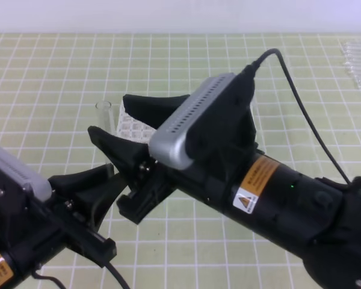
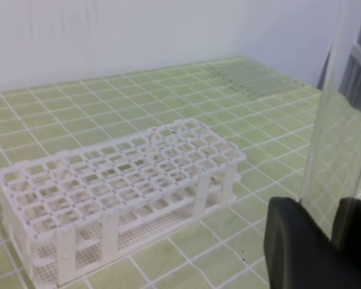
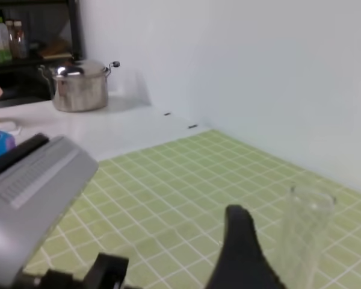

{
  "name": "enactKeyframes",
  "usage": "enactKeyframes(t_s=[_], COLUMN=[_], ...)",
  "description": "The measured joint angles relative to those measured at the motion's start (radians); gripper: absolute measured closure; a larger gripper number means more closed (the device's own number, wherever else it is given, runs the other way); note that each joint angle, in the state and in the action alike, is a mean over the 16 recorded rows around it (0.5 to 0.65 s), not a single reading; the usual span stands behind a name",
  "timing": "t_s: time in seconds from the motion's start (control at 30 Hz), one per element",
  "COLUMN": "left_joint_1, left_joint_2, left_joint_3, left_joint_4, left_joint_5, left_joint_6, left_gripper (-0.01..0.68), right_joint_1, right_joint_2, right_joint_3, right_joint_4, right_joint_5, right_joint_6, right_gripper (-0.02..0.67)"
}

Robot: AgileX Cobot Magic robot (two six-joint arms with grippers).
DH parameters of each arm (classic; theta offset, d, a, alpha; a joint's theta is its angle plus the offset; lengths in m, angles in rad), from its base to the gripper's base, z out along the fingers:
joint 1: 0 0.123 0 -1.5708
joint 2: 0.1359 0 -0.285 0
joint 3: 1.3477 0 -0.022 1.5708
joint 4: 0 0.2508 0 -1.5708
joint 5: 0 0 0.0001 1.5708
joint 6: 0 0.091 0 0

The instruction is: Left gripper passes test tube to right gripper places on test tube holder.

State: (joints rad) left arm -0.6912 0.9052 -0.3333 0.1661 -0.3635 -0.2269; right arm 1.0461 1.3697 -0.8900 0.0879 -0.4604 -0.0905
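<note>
The test tube (image 1: 103,114) stands upright above the bench (image 1: 48,78), gripped near its lower end by the left gripper (image 2: 334,232), jaws narrow around it. The right gripper (image 1: 117,129) has its jaws spread wide on either side of the tube. The test tube holder (image 2: 117,192) stands on the green-tiled bench nearby.
</note>
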Motion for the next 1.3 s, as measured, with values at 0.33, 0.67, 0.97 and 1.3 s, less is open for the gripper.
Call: enactKeyframes(t_s=[0.33,0.67,0.97,1.3], left_joint_1=[-0.001,-0.001,-0.001,-0.001], left_joint_2=[0.000,0.000,0.000,0.000], left_joint_3=[0.000,0.000,0.000,0.000], left_joint_4=[0.006,0.026,0.107,0.170], left_joint_5=[-0.001,-0.019,-0.045,-0.072], left_joint_6=[-0.012,-0.037,-0.102,-0.154], left_gripper=[0.618,0.618,0.606,0.637], right_joint_1=[-0.008,-0.018,-0.018,-0.018], right_joint_2=[0.054,0.079,0.081,0.081], right_joint_3=[-0.026,-0.037,-0.037,-0.037], right_joint_4=[0.035,0.060,0.055,0.027], right_joint_5=[-0.025,-0.043,-0.054,-0.050], right_joint_6=[-0.001,-0.001,0.007,0.024], right_gripper=[0.248,0.248,0.261,0.352])
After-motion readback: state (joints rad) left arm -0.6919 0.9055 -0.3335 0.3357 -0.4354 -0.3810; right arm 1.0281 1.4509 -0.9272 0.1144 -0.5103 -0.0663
